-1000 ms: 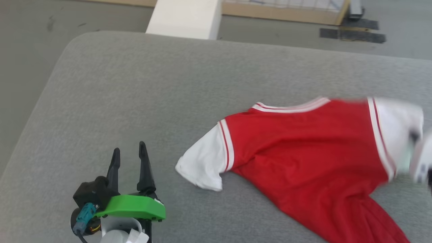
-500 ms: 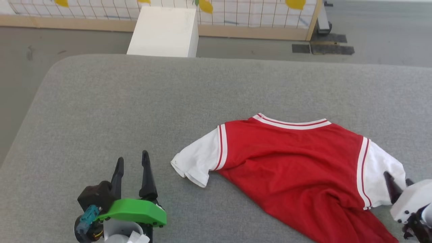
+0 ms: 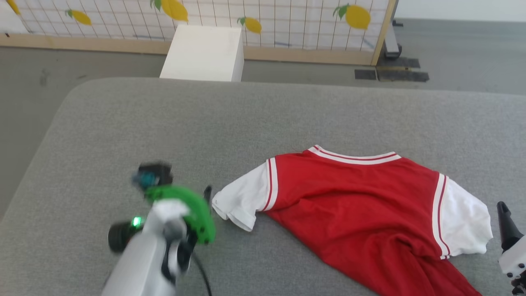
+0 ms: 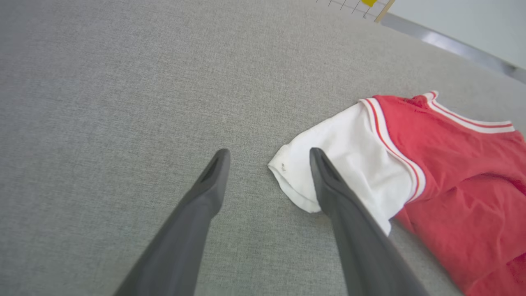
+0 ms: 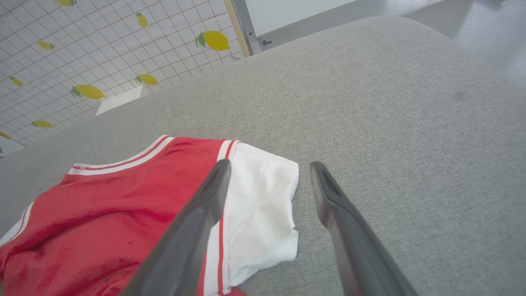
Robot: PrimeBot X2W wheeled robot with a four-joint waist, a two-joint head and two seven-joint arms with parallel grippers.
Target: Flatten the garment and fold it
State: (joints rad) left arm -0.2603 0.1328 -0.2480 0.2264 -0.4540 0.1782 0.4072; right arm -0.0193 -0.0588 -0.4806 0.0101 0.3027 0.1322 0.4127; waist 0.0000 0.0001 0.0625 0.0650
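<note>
Nearest, the left gripper is low over the grey cushion, jaws spread wide and holding nothing; in the left wrist view one finger crosses the hem of the left white sleeve while the other stands over bare cushion, contact with the cloth not resolvable. The head view shows this arm blurred, its green wrist cover just beside that sleeve. At the near right, the right gripper is likewise spread and empty; in its wrist view one finger lies across the red-and-white seam stripe and the right white sleeve sits partly between the two fingers, with the outer finger over bare cushion. The garment lies right of centre on the cushion, collar trim toward the far side, both sleeves out to the sides, red body creased and drawn in folds toward the near right, where it runs off the frame edge. Beyond it is open cushion up to the rounded far edge, then grey floor, a white box, and behind that a wood-framed grid panel printed with lemons
</note>
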